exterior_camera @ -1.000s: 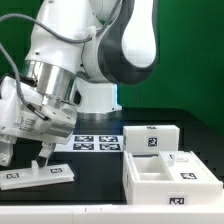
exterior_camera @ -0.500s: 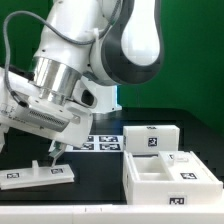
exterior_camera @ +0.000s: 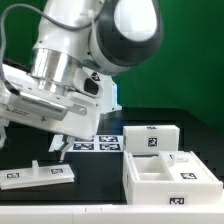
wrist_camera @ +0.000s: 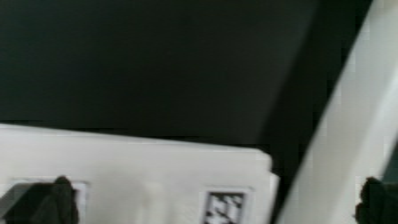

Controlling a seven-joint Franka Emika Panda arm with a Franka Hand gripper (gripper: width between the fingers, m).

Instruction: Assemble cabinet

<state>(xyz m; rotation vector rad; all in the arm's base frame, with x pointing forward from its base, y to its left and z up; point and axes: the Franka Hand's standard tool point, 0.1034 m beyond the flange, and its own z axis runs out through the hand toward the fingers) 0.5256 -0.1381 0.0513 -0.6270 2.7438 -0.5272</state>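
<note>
The cabinet lies in separate white tagged pieces. A flat panel [exterior_camera: 36, 175] lies on the black table at the exterior view's left. An open box piece [exterior_camera: 166, 176] stands at the right, with a smaller block [exterior_camera: 152, 138] behind it. My gripper [exterior_camera: 60, 143] hangs above the table, over the right end of the flat panel. In the wrist view my gripper [wrist_camera: 222, 203] is open and empty, its dark fingertips [wrist_camera: 63, 200] wide apart. A white piece with a tag [wrist_camera: 233, 206] lies below and between them.
The marker board [exterior_camera: 98, 143] lies flat on the table between the panel and the box pieces, in front of the white robot base [exterior_camera: 100, 98]. A green wall stands behind.
My gripper has lifted off the flat panel and moved up and toward the exterior view's right. The panel stays on the table.
</note>
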